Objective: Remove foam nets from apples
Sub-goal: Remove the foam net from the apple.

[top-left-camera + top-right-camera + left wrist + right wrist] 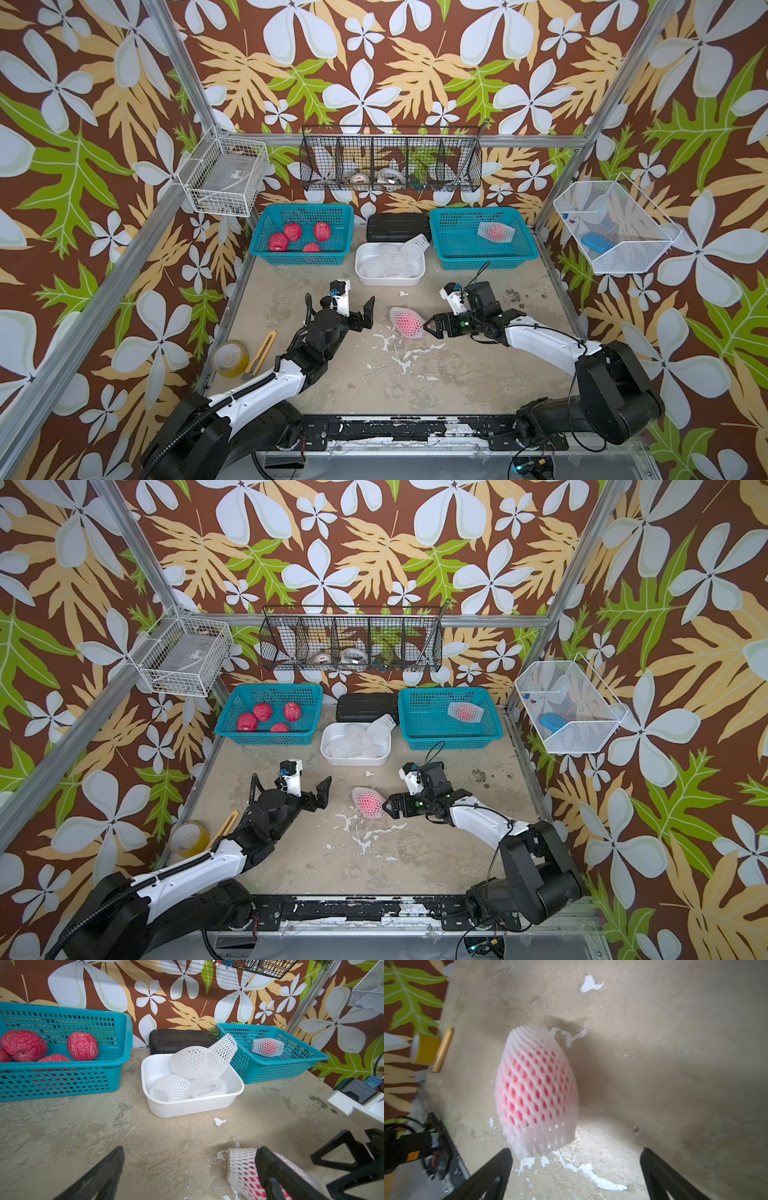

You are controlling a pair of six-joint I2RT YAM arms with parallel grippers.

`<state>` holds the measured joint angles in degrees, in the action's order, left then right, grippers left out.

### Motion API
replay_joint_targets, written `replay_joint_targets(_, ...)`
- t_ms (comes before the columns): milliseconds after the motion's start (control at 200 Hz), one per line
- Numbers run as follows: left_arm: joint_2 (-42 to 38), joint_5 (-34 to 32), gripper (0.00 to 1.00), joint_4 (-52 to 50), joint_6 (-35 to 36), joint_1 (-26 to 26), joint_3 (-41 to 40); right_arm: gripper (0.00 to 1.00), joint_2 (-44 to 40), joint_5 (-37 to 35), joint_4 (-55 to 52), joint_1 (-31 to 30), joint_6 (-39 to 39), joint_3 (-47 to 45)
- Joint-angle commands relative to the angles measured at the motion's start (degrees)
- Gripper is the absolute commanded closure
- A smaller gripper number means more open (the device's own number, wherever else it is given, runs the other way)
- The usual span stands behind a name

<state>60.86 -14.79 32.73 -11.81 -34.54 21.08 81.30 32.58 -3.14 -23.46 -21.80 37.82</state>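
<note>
One netted apple (407, 323) lying on surface (457, 374) between tools. Right tool (576, 1151) released, just beside foam net (537, 1138); contact unclear, view blurred. Left tool (190, 1152) released, near. Four bare apples (293, 232) in teal basket (299, 258); empty nets (390, 259) in white tub (388, 282).

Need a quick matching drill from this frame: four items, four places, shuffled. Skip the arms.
Things:
1. bare apples
2. empty foam nets
3. tape roll
4. black case

Places:
A. beside the yellow cutter
B. in the white tub
C. behind the white tub
D. in a teal basket

Pairs: 1-D, 2-B, 3-A, 4-C
</note>
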Motion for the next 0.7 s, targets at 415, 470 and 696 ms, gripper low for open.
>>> replay_joint_targets(415, 1.09, 1.64, 0.0, -2.24, 2.24, 0.0, 3.18, 0.08, 5.82, 6.53, 13.57, -0.25, -6.76, -2.56)
replay_joint_targets(470, 1.51, 1.83, 0.0, -1.99, 2.19, 0.03, 3.18, 0.09, 6.52, 6.77, 13.94, -0.3, -6.78, -2.24)
replay_joint_targets(696, 2.57, 2.2, 0.0, -2.05, 2.32, 0.02, 3.54, 0.19, 9.29, 7.17, 15.1, -0.96, -6.76, -0.97)
